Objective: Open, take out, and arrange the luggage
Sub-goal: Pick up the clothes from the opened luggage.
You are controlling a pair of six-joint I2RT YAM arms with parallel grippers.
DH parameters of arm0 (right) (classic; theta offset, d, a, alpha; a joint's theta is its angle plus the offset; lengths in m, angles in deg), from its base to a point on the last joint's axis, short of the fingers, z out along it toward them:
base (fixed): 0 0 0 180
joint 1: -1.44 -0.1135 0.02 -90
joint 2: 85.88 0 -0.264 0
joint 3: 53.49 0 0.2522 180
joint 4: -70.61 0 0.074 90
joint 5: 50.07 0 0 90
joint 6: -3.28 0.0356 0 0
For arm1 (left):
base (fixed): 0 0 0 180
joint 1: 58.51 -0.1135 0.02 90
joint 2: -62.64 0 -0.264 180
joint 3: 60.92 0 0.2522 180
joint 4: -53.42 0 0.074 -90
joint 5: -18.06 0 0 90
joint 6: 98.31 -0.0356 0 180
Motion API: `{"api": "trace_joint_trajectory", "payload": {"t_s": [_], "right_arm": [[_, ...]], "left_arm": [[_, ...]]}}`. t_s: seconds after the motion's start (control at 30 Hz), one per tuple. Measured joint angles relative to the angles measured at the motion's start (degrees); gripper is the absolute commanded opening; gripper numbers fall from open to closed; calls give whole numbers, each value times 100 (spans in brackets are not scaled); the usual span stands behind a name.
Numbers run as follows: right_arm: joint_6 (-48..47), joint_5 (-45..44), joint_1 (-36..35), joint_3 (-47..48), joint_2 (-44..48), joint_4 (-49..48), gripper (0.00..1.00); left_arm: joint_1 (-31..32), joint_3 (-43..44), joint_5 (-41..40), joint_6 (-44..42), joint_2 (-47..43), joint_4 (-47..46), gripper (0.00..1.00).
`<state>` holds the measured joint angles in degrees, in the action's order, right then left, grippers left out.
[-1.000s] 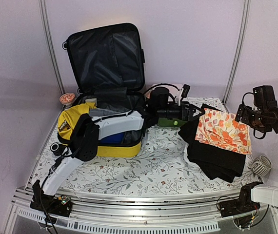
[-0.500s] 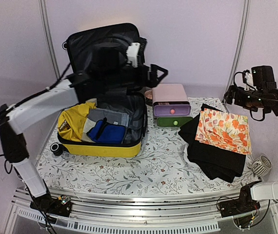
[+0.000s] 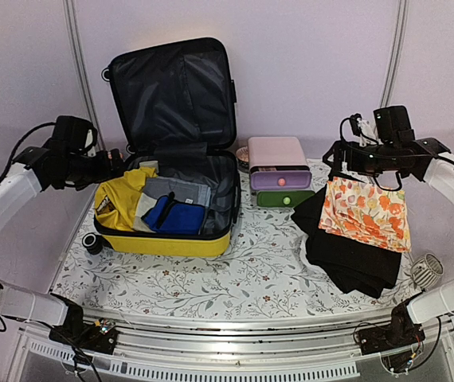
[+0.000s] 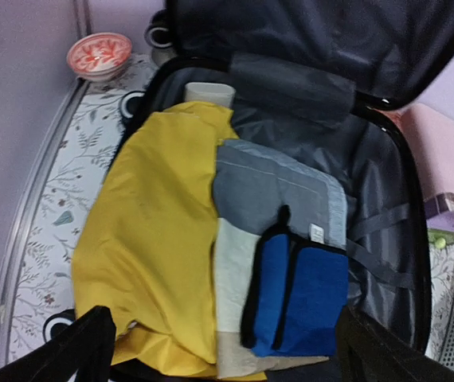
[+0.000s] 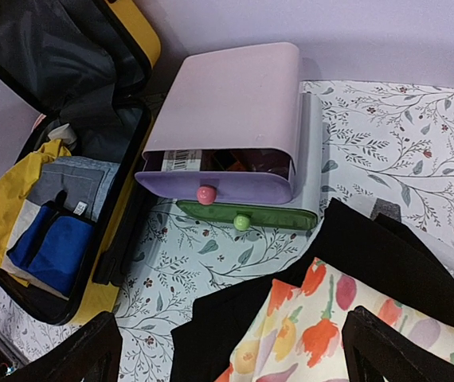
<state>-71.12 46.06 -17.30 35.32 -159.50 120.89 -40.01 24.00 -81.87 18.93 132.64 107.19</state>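
The luggage [image 3: 181,244], a glossy yellow hard-shell suitcase with black zipper trim and black fabric lining, lies open at the left rear of the flower-patterned table cover [image 3: 243,274]. Its lid stands upright against the back wall; its lower half rests flat on the table. Inside the lower half lie a yellow garment [image 4: 147,239] along the left side, a folded grey cloth [image 4: 271,187] in the middle, and a blue pouch with black edging [image 4: 299,294] on top of the folded cloth at the near end.

The left gripper [image 3: 118,161] hovers at the left rear corner of the luggage, just beside the rim and above the yellow garment. Its fingers [image 4: 84,350] are spread wide and hold nothing; the left wrist view looks at a slant into the open shell [image 4: 378,183]. A small red-and-white bowl [image 4: 99,56] sits on the table outside that corner.

The right gripper [image 3: 340,159] hangs well apart from the luggage, on the right side of the table, over the far edge of an orange floral cloth [image 3: 366,213] that lies on a folded black cloth [image 3: 346,251]. Its fingers [image 5: 386,342] are likewise parted and empty. A small pink-and-green plastic drawer box [image 3: 279,169] stands between this gripper and the luggage [image 5: 135,32], just beside the suitcase's right wall.
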Motion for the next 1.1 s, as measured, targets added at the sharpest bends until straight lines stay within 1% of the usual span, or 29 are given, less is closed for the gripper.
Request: {"api": "trace_joint_trajectory", "payload": {"t_s": [0.07, 0.2, 0.33, 0.43, 0.47, 0.5, 0.63, 0.67, 0.7, 0.77, 0.8, 0.9, 1.1], "right_arm": [[-2, 55, -46, 0, -76, -57, 99], [-2, 160, -76, 0, -101, -179, 99], [0, 201, -76, 0, -101, -243, 99], [0, 205, -76, 0, -101, -271, 99], [0, 212, -76, 0, -101, -275, 99], [0, 216, -76, 0, -101, -278, 99], [0, 225, -76, -4, -101, -308, 99], [0, 234, -76, -7, -101, -319, 99], [2, 251, -76, -11, -101, -323, 99], [2, 304, -76, -26, -101, -348, 99], [4, 339, -76, -37, -101, -358, 99], [7, 435, -103, -52, -116, -378, 99], [26, 723, -256, -52, -166, -575, 99]], "left_arm": [[-391, -127, 68, 90, -120, 149, 98], [-955, -450, 76, 214, -98, 275, 98], [-1270, -828, 114, 260, -55, 273, 98], [-1355, -977, 249, 247, -9, 243, 98], [-1360, -999, 297, 234, 48, 219, 94], [-1362, -1014, 328, 214, 118, 186, 86], [-1370, -1097, 542, 111, 404, 52, 43], [-1370, -1126, 619, 79, 448, 13, 36], [-1370, -1152, 675, 42, 472, -28, 32], [-1370, -1198, 767, 7, 459, -103, 28], [-1375, -1209, 802, -26, 452, -149, 24], [-1410, -1220, 966, -142, 455, -291, 1], [-1558, -1123, 1008, -332, 507, -302, 0]]}}
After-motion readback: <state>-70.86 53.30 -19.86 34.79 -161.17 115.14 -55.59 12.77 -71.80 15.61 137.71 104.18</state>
